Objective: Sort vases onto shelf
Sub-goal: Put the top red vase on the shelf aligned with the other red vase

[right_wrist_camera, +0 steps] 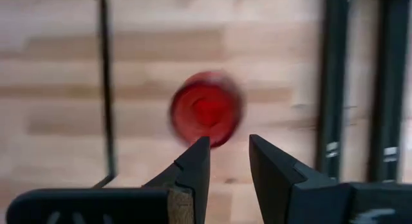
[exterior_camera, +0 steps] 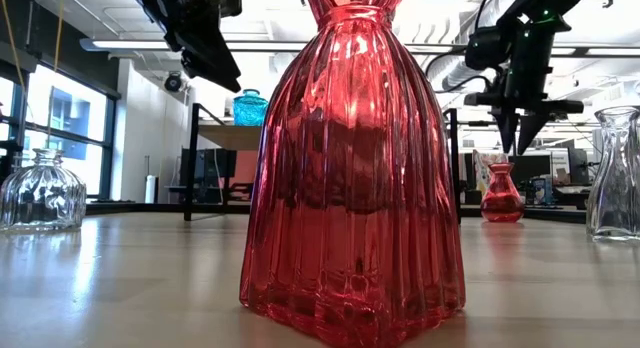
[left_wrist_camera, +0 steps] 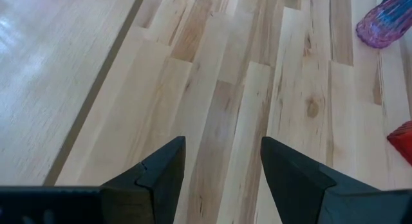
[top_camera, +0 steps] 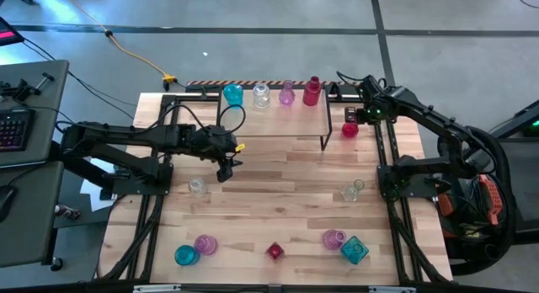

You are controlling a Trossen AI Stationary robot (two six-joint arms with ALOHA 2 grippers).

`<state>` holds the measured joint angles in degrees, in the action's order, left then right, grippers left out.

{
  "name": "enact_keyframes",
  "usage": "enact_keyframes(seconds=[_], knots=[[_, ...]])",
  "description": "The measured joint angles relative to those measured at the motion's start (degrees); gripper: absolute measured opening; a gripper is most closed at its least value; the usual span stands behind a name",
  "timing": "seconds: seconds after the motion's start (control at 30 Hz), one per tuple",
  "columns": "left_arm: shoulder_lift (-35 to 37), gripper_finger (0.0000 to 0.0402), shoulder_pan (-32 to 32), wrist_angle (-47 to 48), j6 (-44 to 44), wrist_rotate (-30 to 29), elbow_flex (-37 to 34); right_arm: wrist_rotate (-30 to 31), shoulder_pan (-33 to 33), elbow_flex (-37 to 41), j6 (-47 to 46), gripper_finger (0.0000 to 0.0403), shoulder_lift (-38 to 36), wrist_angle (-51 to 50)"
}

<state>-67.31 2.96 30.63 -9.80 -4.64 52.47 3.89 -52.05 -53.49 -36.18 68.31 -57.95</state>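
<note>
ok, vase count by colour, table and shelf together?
Teal vases: 3
Clear vases: 3
Pink vases: 3
Red vases: 3
Total: 12

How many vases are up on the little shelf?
4, in a row along the shelf: teal vase, clear vase, pink vase, red vase.
</note>
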Motion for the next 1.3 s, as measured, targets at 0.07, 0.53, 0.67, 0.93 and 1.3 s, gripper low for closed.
enact_keyframes(seconds=[0.07,0.53,0.67,0.93,1.3], knots=[[0.0,0.0193,0.0,0.0,0.0,0.0,0.0,-4.6,0.0,0.0,0.4,0.0089,-0.1,0.0],[0.0,0.0193,0.0,0.0,1.0,0.0,0.0,-2.2,7.1,0.0,0.0,0.0089,-0.1,-0.7],[0.0,0.0193,0.0,0.1,1.0,0.0,0.0,0.2,10.0,0.0,-0.2,0.0089,-0.1,-1.1],[0.0,0.0193,0.0,2.2,1.0,0.0,0.0,1.3,17.9,0.0,-2.5,0.0089,-0.1,-2.0],[0.0,0.0193,0.0,2.1,1.0,0.0,0.0,-2.3,16.3,7.7,-1.8,0.0089,-0.3,7.6]])
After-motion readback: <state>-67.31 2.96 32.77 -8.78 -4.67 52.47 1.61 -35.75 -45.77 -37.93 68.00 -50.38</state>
